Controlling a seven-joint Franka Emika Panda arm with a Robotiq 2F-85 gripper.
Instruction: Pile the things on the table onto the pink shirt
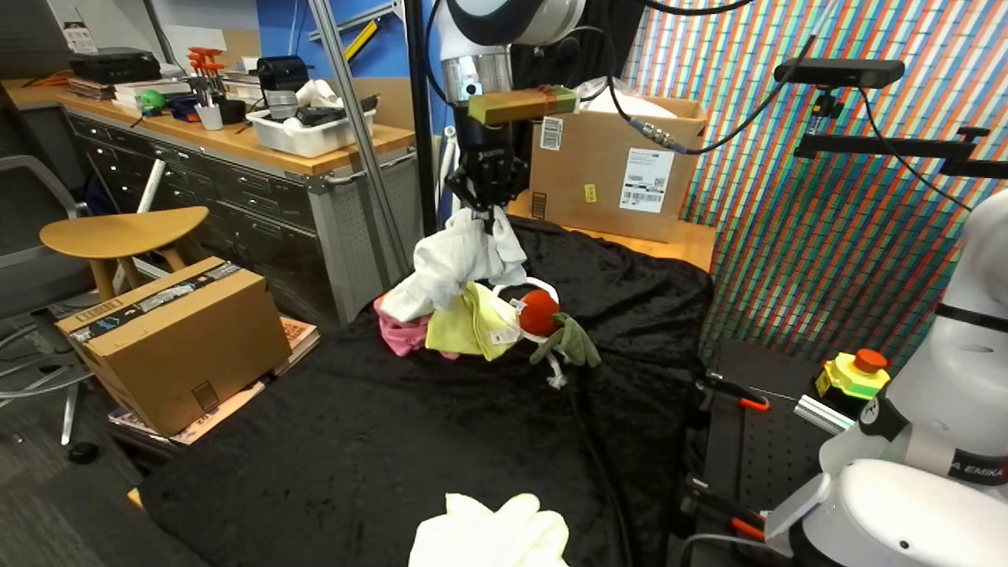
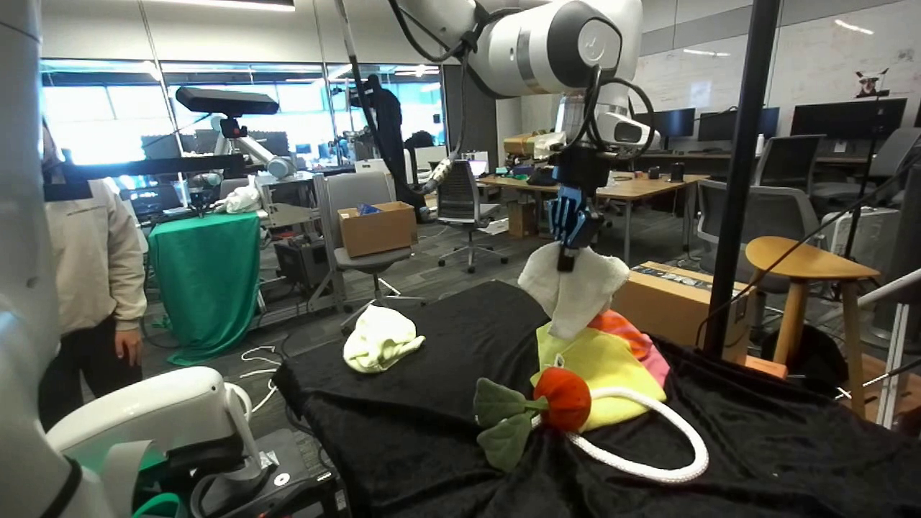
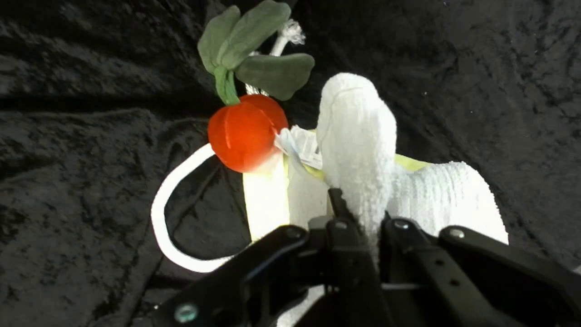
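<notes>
My gripper (image 1: 483, 216) is shut on a white towel (image 1: 453, 260) and holds it above the pile; the gripper (image 2: 568, 259) and towel (image 2: 586, 288) also show in an exterior view. In the wrist view the towel (image 3: 356, 122) passes between the fingers (image 3: 361, 209). The towel hangs over the pink shirt (image 1: 403, 337) and yellow cloth (image 1: 461, 327). The shirt (image 2: 653, 360) is partly hidden under the yellow cloth (image 2: 611, 370). A red plush toy with green leaves (image 2: 566, 399) and a white rope loop (image 2: 694, 446) lie against the yellow cloth. A pale yellow cloth (image 2: 381, 342) lies apart.
Black fabric (image 1: 354, 441) covers the table. A cardboard box (image 1: 606, 173) stands behind it, and another box (image 1: 181, 339) stands beside it on books. A black pole (image 2: 741, 180) rises near the table edge. Another white arm (image 1: 937, 378) and an emergency stop (image 1: 854, 376) are beside the table.
</notes>
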